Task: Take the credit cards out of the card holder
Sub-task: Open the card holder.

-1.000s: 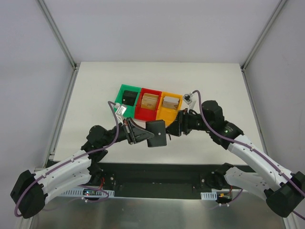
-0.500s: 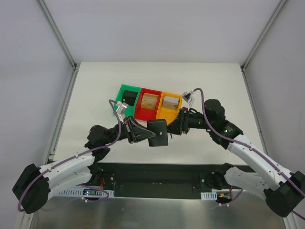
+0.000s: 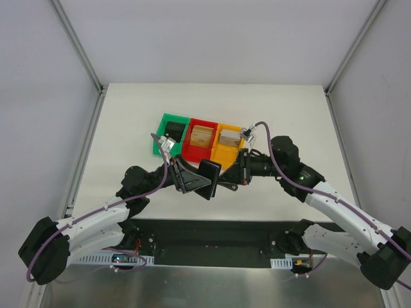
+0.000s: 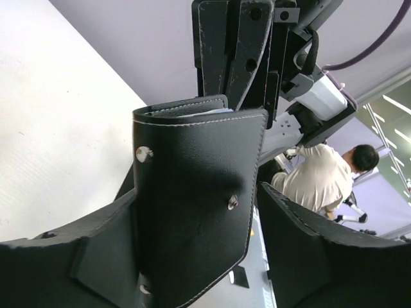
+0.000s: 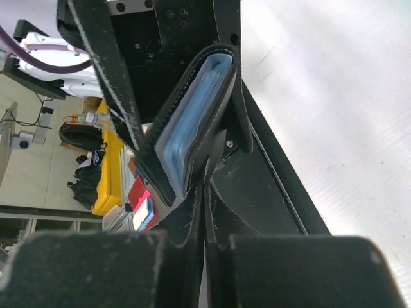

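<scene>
The black leather card holder (image 3: 209, 178) hangs above the table's front, between my two grippers. In the left wrist view the card holder (image 4: 192, 192) stands between my left gripper (image 4: 192, 205) fingers. It leans on the left finger, and a gap shows at the right finger (image 4: 308, 237), so this gripper is open. My right gripper (image 5: 204, 199) is shut on a thin flap of the card holder (image 5: 225, 96). Light blue credit cards (image 5: 189, 119) show edge-on inside it. From above, the left gripper (image 3: 200, 183) and right gripper (image 3: 225, 181) meet at the holder.
Behind the grippers on the white table (image 3: 289, 115) stands a row of three bins: green (image 3: 166, 119), red (image 3: 204, 122) and yellow (image 3: 221, 155). A dark item lies in the green one, brown boxes in the other two.
My right gripper has shut on the holder's flap. The left gripper, shut on the holder before, has opened. The holder has tilted and shifted slightly left.
</scene>
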